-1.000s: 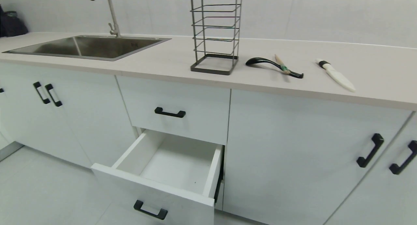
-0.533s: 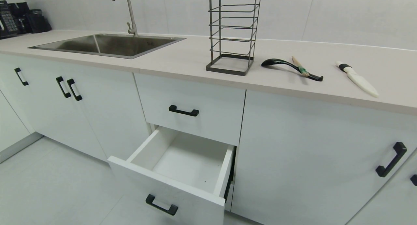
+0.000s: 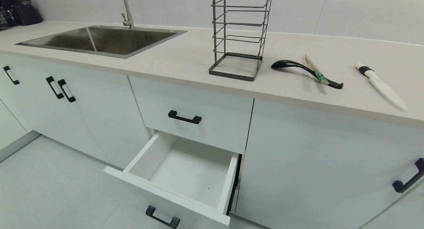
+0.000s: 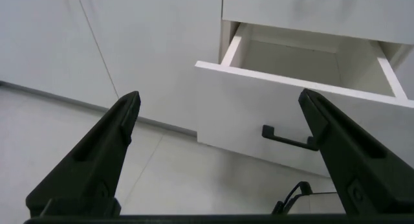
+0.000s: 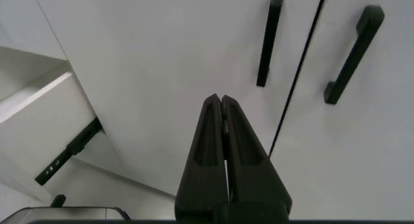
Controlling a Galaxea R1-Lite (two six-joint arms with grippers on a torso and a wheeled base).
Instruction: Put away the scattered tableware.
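Note:
On the pale countertop (image 3: 185, 66) lie a black ladle (image 3: 303, 71), a wooden stick with a green band (image 3: 315, 71) crossing it, and a white knife with a black band (image 3: 380, 86) farther right. Below the counter a white drawer (image 3: 185, 176) stands pulled out and bare inside, also seen as the drawer (image 4: 304, 114) with its black handle (image 4: 289, 139). My left gripper (image 4: 220, 107) hangs low in front of that drawer, open, with nothing between its fingers. My right gripper (image 5: 223, 111) is shut on nothing, facing white cabinet doors with black handles (image 5: 268, 39).
A dark wire rack (image 3: 240, 36) stands on the counter left of the ladle. A steel sink (image 3: 102, 40) with a tap sits at the far left. A closed drawer (image 3: 190, 111) is above the pulled-out one, with cabinet doors (image 3: 66, 109) on either side. Grey floor (image 3: 46, 189) lies below.
The whole head view has shifted, so the camera has moved, first to the left and then closer to the counter. The tableware and the drawer have kept their places.

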